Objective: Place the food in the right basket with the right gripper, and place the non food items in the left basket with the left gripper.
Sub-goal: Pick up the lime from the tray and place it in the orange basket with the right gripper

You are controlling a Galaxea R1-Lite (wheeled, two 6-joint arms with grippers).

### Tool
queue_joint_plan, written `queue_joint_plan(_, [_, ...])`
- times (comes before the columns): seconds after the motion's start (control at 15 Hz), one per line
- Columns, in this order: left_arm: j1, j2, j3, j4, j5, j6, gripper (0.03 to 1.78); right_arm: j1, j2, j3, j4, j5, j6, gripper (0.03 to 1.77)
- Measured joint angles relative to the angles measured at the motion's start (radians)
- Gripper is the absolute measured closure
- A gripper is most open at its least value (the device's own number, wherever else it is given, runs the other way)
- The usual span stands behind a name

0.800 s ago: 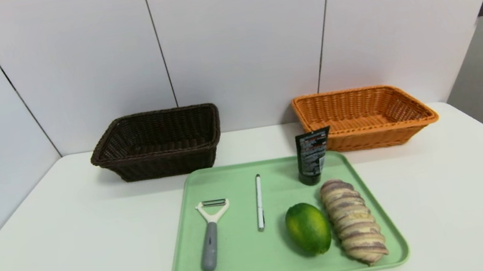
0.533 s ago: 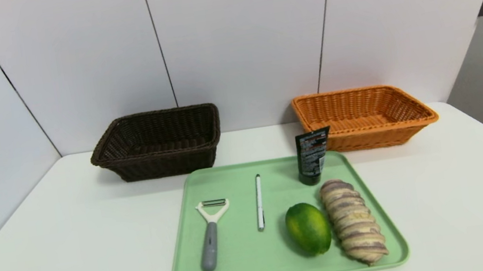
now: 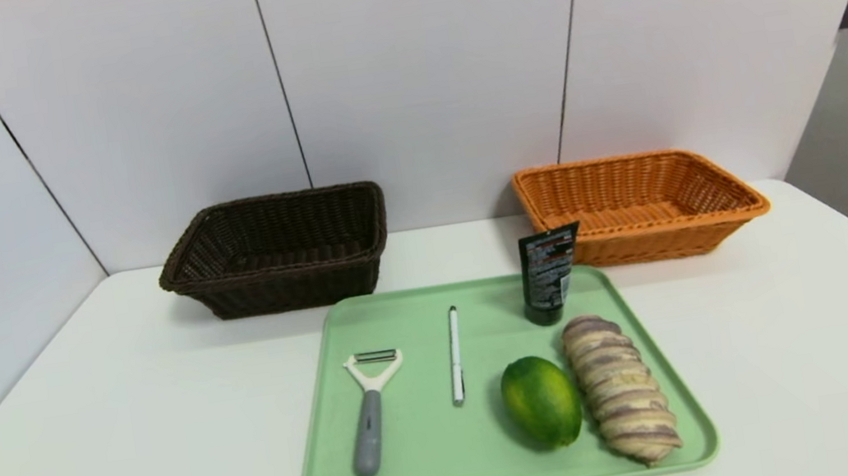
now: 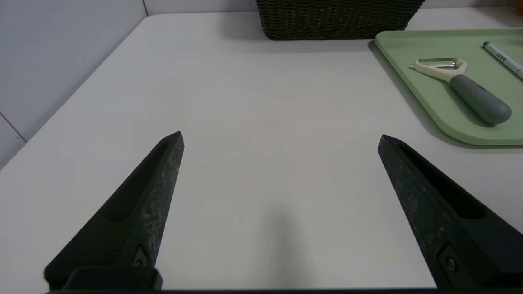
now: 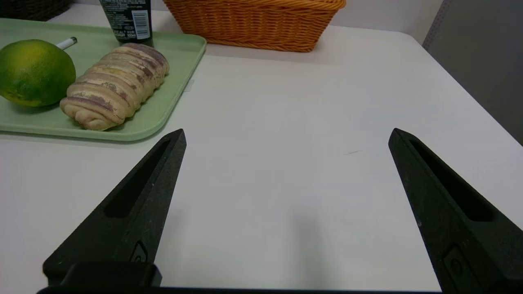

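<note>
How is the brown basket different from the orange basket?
The brown basket is dark and sits on the robot's left side of the table; the orange basket is bright and sits on the right. The orange basket looks wider and shallower, with sides that flare out more, while the brown basket looks deeper. The black tube stands just in front of the orange one. Both are woven, rectangular and empty.

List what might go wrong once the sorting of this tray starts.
The lime is round and may roll when pinched. It lies close beside the bread loaf, so the open right gripper may nudge one while reaching the other. The black tube stands upright near the orange basket and could topple.
</note>
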Motion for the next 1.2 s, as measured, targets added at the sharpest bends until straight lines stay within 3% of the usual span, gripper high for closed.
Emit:
queue_joint_plan(0.13, [0.0, 0.002, -0.077, 0.063, -0.003, 0.024, 0.12, 0.0, 0.01, -0.081, 0.039, 0.002, 0.003, 0.09])
queue_joint_plan(0.4, [-0.001, 0.08, -0.351, 0.311, -0.006, 0.044, 0.12, 0.001, 0.159, -0.351, 0.19, 0.011, 0.009, 0.09])
queue_joint_plan(0.73, [-0.001, 0.386, -0.657, 0.409, -0.001, 0.043, 0.12, 0.009, 0.517, -0.777, 0.3, 0.046, 0.031, 0.09])
queue_joint_plan(1.0, [-0.001, 0.657, -0.921, 0.49, -0.004, 0.041, 0.12, 0.026, 0.828, -1.146, 0.506, 0.124, 0.047, 0.09])
queue_joint_plan(1.2, [-0.003, 0.835, -1.081, 0.606, -0.011, 0.026, 0.12, 0.076, 1.055, -1.395, 0.66, 0.149, 0.097, 0.09])
